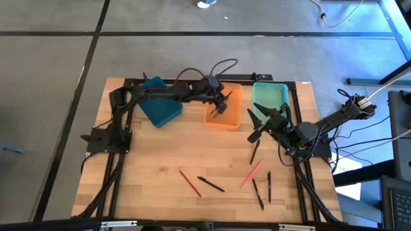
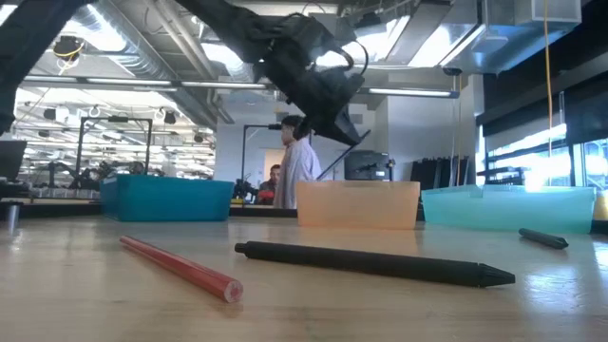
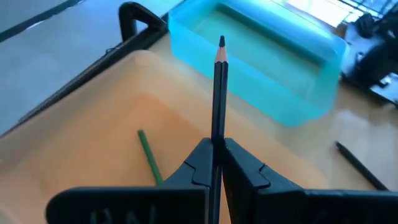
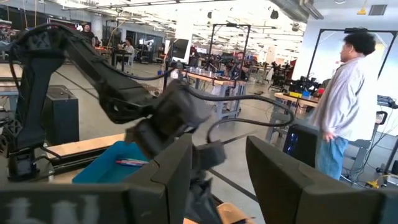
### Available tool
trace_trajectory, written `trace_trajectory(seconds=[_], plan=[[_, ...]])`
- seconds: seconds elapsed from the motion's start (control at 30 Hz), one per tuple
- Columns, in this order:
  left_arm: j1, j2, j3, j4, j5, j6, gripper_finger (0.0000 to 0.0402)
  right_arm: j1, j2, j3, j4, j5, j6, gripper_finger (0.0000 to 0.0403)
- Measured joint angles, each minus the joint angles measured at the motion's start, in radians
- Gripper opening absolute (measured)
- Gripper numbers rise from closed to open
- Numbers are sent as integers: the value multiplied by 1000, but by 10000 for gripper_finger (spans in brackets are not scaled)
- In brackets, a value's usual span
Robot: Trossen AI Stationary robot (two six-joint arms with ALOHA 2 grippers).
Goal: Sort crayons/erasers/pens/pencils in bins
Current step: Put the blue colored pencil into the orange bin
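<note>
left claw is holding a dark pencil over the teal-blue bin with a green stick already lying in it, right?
Not quite: the left claw holds the dark pencil over the orange bin, not the teal-blue one. The left wrist view shows the green stick lying in that orange bin.

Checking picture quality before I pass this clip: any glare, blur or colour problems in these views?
High view: blue cast at the right edge. Low view: window glare at right; the near red stick is soft. Left wrist view: pencil sharp. Right wrist view: own fingers blurred, ceiling lights blown out.

No legible text or labels anywhere.
</note>
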Motion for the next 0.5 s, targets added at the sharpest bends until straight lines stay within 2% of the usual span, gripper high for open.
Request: trace_trajectory(seconds=[0.13,0.5], plan=[[27,57,39,-1,-3,-5,14,0,0,0,0,1,-1,156],[80,160,38,-37,27,-59,20,0,0,0,1,2,2,156]])
